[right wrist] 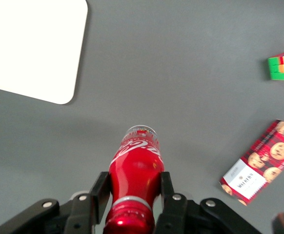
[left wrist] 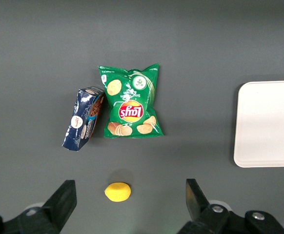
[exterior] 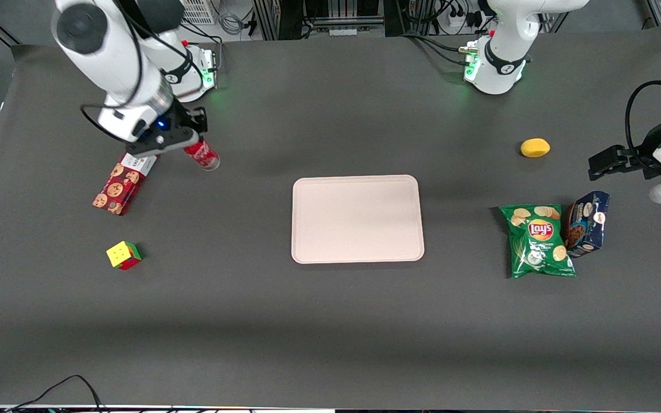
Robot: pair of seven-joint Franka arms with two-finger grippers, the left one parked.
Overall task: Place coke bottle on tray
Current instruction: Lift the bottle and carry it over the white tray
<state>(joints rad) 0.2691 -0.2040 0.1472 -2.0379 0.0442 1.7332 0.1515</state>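
My right gripper (exterior: 188,143) is shut on the coke bottle (exterior: 202,155), a slim red bottle with a white script logo and a clear base. It holds the bottle tilted above the table, near the working arm's end. In the right wrist view the bottle (right wrist: 136,176) sits between the two black fingers (right wrist: 99,191), its clear base pointing away from the gripper (right wrist: 132,191). The tray (exterior: 357,218), pale pinkish-beige with rounded corners, lies flat at the table's middle, nearer the front camera than the bottle. It also shows in the right wrist view (right wrist: 32,46) and the left wrist view (left wrist: 271,124).
A red cookie box (exterior: 120,186) lies just beneath the gripper, and a coloured cube (exterior: 123,254) lies nearer the camera. Toward the parked arm's end are a green Lay's bag (exterior: 538,241), a blue cookie box (exterior: 587,223) and a yellow lemon (exterior: 535,147).
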